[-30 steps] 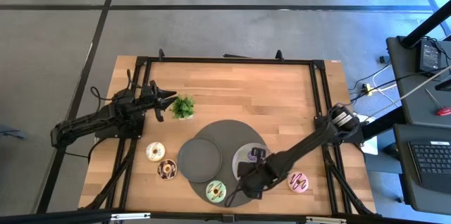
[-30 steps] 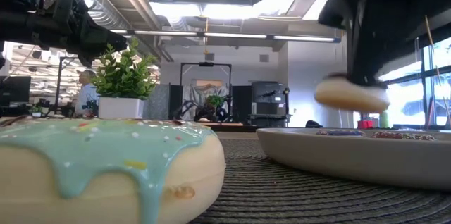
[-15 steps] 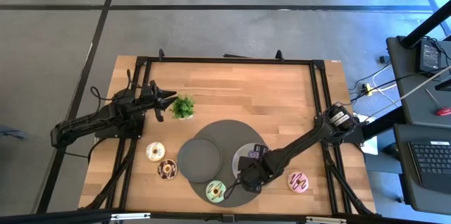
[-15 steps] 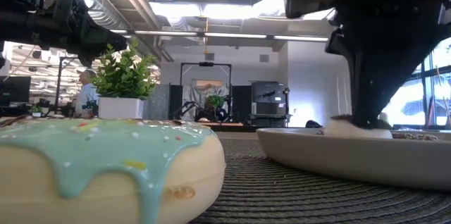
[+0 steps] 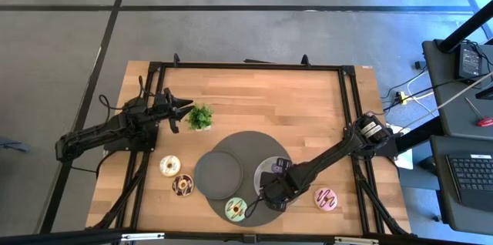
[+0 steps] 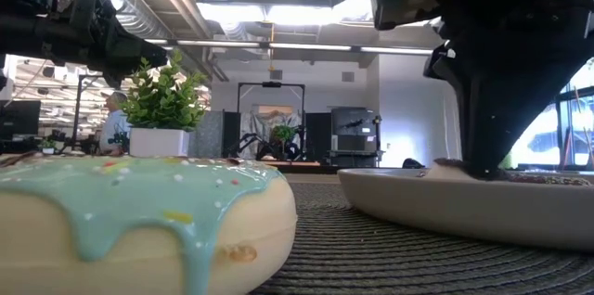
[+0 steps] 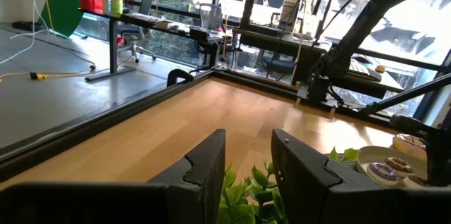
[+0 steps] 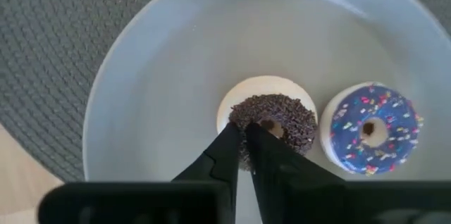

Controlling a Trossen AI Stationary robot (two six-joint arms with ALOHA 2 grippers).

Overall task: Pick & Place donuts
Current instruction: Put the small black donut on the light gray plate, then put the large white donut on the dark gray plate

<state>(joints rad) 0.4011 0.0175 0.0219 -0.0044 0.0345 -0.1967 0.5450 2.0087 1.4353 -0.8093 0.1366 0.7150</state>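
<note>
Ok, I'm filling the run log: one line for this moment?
right gripper: opening to release brown sprinkled donut, down on small grey plate | purple donut: same plate | left gripper: open, above plant

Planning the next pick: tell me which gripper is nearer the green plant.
Left. The left gripper hovers right beside the green plant, at the table's left; the right gripper is down over the small plate, well away from it.
</note>
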